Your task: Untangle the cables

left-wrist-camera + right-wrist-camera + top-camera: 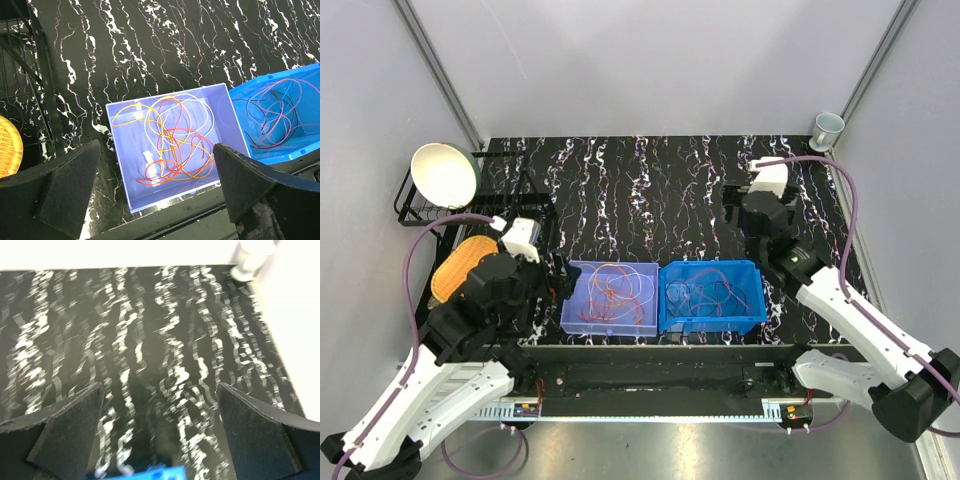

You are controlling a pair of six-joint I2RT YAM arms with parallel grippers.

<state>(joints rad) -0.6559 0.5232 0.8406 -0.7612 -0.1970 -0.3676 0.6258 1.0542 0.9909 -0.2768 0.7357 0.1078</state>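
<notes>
cables (615, 290) are split across two bins at the near edge of the desk (650, 190): orange, red, yellow and white loops (167, 150) piled in the pale bin (127, 165), thinner red, black and blue strands (272, 112) in the blue bin (305, 147) right beside it. Left pincer (156, 150) hangs above the pale bin, fingers wide apart, nothing between them. Right pincer (160, 387) is wide apart and empty too, over bare desk beyond the blue bin (that view is blurred, with just a sliver of blue at its bottom edge). Handling guess: the wires are light, limp and thin, so one will likely drag its neighbours along rather than lift clean, and a pull at the crossed middle probably tightens the knot. The better hold looks like a free outer loop, e.g. the white arc near the far wall of the pale bin or the yellow run at its left, pinched on a single strand and drawn out slowly. Smooth insulation may slip through the pads, so it needs a full close. The bins look light and could shift on a snag.
</notes>
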